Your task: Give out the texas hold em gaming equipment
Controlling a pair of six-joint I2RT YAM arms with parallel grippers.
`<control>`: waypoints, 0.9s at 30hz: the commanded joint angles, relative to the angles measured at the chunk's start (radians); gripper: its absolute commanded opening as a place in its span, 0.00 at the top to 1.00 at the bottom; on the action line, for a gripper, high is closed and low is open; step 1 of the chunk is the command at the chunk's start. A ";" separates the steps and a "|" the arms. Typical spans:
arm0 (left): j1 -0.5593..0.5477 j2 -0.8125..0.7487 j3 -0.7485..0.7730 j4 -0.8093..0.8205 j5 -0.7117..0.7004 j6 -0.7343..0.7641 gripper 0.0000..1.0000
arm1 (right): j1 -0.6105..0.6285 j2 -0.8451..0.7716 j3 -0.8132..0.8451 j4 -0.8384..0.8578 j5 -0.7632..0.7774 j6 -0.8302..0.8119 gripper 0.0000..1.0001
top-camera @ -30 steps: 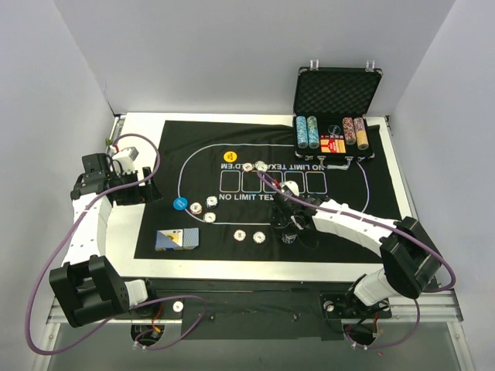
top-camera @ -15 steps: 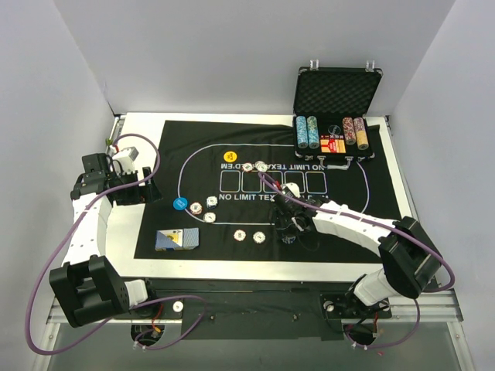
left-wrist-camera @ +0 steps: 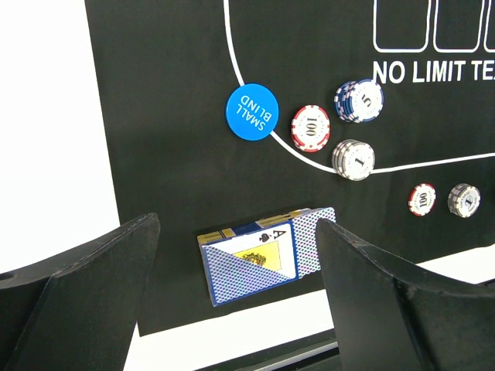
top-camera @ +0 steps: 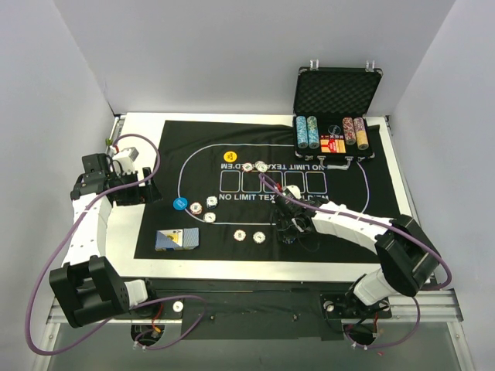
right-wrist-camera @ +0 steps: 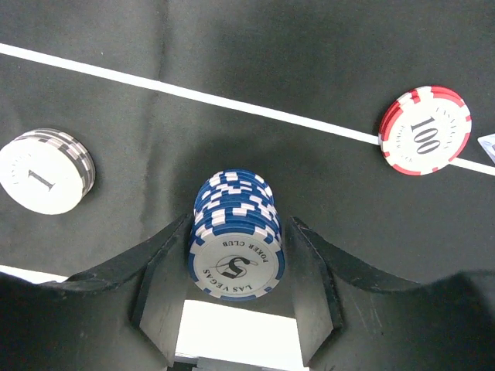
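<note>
In the right wrist view a tall stack of blue-and-white poker chips stands on the black felt mat, and my right gripper is shut on it with a finger against each side. From above, that gripper sits near the mat's front middle and hides the stack. My left gripper is open and empty, held above the boxed deck of playing cards at the mat's front left corner. A blue small-blind button lies beyond the deck. A yellow button lies at the far side of the mat's oval.
Left of the held stack is a grey "1" stack; a red "100" stack is to its right. More chip stacks sit by the blue button. The open black case with chip rows stands at the back right.
The right gripper's fingers have closed in on the blue chip stack. The left arm has not moved.
</note>
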 commanded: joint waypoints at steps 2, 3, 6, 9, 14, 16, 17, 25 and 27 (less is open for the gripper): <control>0.006 -0.025 0.034 0.004 0.004 0.017 0.07 | -0.005 -0.018 0.007 -0.034 0.000 0.011 0.55; 0.004 -0.025 0.034 0.004 0.004 0.017 0.07 | -0.004 -0.026 0.012 -0.039 0.000 0.009 0.55; 0.006 -0.022 0.035 0.004 0.007 0.015 0.07 | -0.002 -0.038 0.023 -0.057 -0.002 0.000 0.55; 0.004 -0.019 0.039 0.004 0.007 0.014 0.07 | -0.001 -0.046 0.031 -0.067 -0.005 0.000 0.58; 0.006 -0.019 0.035 0.004 0.010 0.015 0.07 | 0.001 -0.040 0.035 -0.071 -0.011 -0.003 0.63; 0.006 -0.021 0.035 0.004 0.007 0.017 0.07 | 0.001 -0.040 0.035 -0.071 -0.010 0.000 0.67; 0.004 -0.021 0.034 0.004 0.007 0.017 0.07 | 0.001 -0.040 0.035 -0.071 -0.008 -0.001 0.69; 0.006 -0.021 0.029 0.006 0.010 0.018 0.07 | 0.002 -0.067 0.057 -0.090 -0.005 0.003 0.84; 0.004 -0.019 0.029 0.007 0.012 0.018 0.07 | 0.001 -0.081 0.075 -0.102 -0.002 0.005 0.89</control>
